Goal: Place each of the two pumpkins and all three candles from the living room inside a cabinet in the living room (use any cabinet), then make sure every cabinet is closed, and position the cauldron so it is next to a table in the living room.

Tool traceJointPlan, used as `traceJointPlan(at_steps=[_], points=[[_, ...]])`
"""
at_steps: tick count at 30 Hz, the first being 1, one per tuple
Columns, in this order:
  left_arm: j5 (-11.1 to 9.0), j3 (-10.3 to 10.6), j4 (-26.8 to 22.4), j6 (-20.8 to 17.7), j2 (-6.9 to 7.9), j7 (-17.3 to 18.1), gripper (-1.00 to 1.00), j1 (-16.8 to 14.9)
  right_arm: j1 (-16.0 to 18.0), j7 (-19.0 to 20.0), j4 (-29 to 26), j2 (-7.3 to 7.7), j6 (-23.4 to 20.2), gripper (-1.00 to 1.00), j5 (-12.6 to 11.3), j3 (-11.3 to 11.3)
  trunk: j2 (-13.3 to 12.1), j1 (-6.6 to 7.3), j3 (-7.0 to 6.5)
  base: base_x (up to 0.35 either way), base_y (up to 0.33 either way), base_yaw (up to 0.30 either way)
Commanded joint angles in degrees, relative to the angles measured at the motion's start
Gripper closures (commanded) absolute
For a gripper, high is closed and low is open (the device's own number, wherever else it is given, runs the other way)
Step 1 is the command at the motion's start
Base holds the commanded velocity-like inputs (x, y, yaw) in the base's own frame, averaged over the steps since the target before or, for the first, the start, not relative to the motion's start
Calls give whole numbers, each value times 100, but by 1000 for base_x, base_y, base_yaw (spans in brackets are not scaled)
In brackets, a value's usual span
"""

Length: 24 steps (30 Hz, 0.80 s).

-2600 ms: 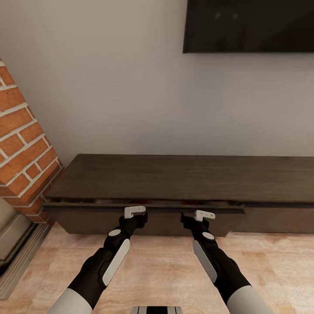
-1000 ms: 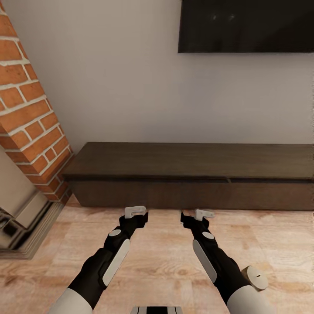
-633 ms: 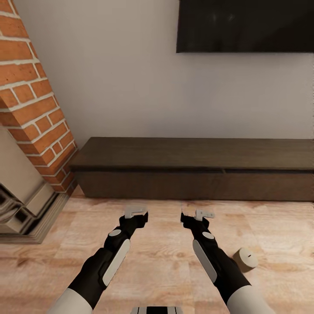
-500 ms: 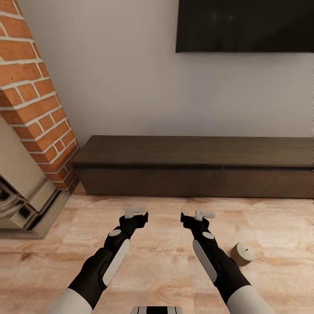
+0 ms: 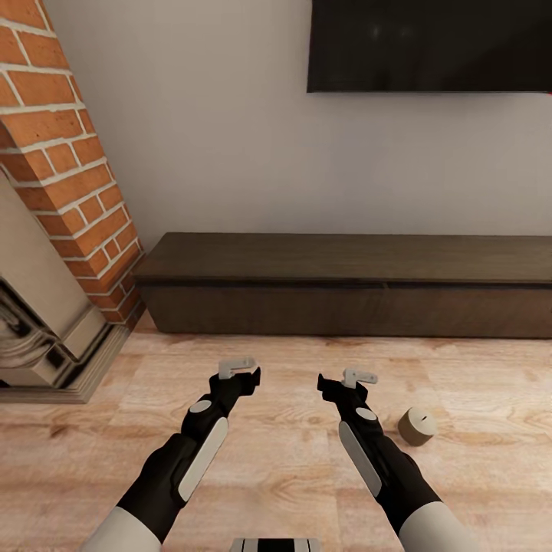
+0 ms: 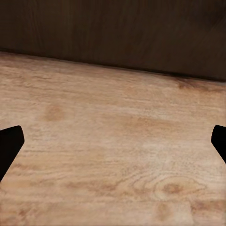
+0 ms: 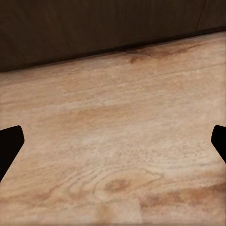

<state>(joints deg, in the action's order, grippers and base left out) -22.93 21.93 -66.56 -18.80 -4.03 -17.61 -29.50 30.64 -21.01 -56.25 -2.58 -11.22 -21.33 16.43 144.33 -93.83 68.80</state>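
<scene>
Candle (image 5: 416, 426) beside right hand (image 5: 343, 381)

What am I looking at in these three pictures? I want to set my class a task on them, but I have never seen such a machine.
It is a simulated wheeled robot with two arms. The large picture comes from a camera on its head, looking down over the left gripper and the right gripper. The other two come from cameras at each wrist, looking along the fingers at the wooden floor. Both grippers are open and hold nothing. Ahead stands a long, low dark cabinet, its fronts shut, under a wall screen, with a brick fireplace to the left. One candle stands on the floor beside the right arm.
</scene>
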Motion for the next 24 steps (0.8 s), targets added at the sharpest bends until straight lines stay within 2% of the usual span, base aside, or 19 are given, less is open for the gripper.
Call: traceJointPlan(at_steps=[1, 4, 11, 14, 19, 24], points=[[-59, 13, -10, -15, 4, -50, -100, -3, 3, -44, -9, 3, -21, -100, -37, 16, 2, 1, 5, -6, 0, 0], [-61, 9, -15, -18, 6, -56, -100, -3, 3, -44, -9, 3, -21, -100, -38, 14, 2, 1, 5, -3, 0, 0], [-95, -17, -9, -80, 4, -70, -100, -3, 3, -34, -47, 3, -9, -100, -38, 18, -7, 19, -150, 0, 0, 0], [-118, -103, -8, -118, 1, -81, -100, -3, 3, -28, -47, 3, -19, -100, -55, 18, -11, 27, -217, 0, 0, 0], [-127, -257, -24, -560, -15, -66, -100, -7, 3, -22, -49, 13, -119, -100, -98, 11, -18, 40, -327, 0, 0, 0], [-128, -386, -126, -710, -19, -83, -100, -11, 3, -18, -54, 20, -146, -100, -107, -6, -21, 45, -372, 0, 0, 0]])
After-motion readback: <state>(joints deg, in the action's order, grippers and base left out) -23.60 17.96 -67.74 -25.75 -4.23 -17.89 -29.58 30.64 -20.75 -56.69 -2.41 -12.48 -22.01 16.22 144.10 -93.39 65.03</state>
